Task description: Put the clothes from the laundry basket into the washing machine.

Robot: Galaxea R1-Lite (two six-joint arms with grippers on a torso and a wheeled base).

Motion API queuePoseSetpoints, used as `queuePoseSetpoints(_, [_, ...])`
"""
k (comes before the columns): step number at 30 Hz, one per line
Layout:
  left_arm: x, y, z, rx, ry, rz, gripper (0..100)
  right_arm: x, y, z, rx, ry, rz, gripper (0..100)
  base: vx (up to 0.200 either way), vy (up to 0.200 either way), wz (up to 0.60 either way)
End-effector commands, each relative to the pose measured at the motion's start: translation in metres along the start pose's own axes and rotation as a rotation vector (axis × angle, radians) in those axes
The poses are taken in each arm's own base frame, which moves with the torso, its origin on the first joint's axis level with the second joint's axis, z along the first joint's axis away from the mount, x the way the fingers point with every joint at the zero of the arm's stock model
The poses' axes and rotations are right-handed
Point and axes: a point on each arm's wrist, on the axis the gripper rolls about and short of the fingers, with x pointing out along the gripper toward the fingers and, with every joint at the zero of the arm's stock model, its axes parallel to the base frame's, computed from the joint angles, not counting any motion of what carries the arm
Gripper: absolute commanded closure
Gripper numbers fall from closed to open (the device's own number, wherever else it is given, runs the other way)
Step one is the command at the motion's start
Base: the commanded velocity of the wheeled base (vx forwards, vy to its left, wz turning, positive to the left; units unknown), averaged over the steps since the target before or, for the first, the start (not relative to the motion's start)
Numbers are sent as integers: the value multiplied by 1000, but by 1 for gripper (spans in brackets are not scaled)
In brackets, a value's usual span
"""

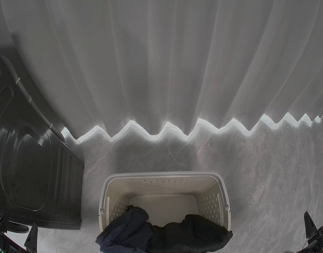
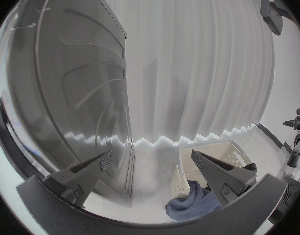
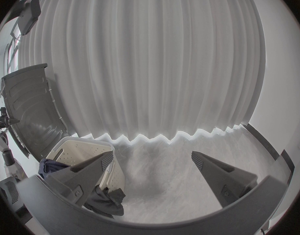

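You are working with both claws spread wide and gripping nothing, the left gripper (image 2: 150,157) sitting at the head view's lower left, the right gripper (image 3: 151,157) at its lower right. The clothes (image 1: 189,231) are spilling over the near rim of the laundry basket (image 1: 165,175) at bottom centre, with the washing machine (image 1: 31,166) at left. A shallow pinch is risking dragging the basket or dropping cloth onto the floor (image 1: 274,166).

- The cream rectangular plastic laundry basket (image 1: 165,184) is smooth and matt, with perforated walls.
- On its near rim, the navy-blue cloth garment (image 1: 126,229) and the black cloth garment (image 1: 193,233) look soft and matt.
- To the left of the basket, the dark grey sheet-metal washing machine (image 1: 31,159) is glossy and ribbed.
- Behind the basket, the white pleated cloth curtain (image 1: 168,53) is matt.
- Under the basket, the grey marbled floor (image 1: 274,166) is smooth.
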Motion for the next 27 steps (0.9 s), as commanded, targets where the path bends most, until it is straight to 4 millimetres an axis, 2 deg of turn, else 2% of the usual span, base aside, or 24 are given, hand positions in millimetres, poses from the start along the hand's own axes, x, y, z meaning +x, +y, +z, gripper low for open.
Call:
queuePoseSetpoints(1, [0, 0, -5, -1, 0, 0, 0, 0, 0, -5, 0, 1, 1, 0, -200, 0, 0])
queuePoseSetpoints(25, [0, 0, -5, -1, 0, 0, 0, 0, 0, -5, 0, 1, 0, 0, -200, 0, 0])
queuePoseSetpoints(27, [0, 0, -5, -1, 2, 0, 0, 0, 0, -5, 0, 1, 0, 0, 0, 0, 0])
